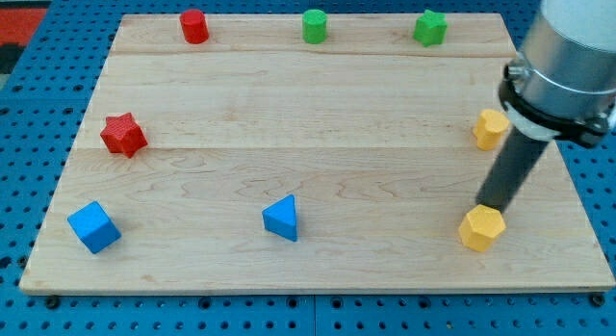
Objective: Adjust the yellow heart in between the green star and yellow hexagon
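My tip (487,208) rested at the upper edge of the yellow hexagon (480,228) near the desk's (289,105) right side; the arm carried no claw, so no grasp applied. The yellow heart (490,129) sat just above the tip, the green star (430,28) well beyond at the view's top.

One view only. We look down on the desk (289,134) from above its bottom edge, tilted toward the far edge at the view's top. Moderately near: the whole board fits, blue pegboard (29,95) rimming it. Arm (568,47) enters at the upper right, cropped.
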`<action>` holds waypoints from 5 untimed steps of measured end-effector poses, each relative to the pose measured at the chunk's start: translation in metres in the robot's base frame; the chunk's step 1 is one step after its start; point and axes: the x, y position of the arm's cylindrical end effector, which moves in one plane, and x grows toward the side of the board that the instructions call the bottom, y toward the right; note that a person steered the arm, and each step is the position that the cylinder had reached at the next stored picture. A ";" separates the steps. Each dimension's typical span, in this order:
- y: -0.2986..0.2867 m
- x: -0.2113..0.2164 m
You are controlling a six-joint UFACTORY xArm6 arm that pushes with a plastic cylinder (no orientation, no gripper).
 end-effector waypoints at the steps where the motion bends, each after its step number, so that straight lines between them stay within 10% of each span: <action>1: 0.017 -0.036; 5: 0.039 -0.113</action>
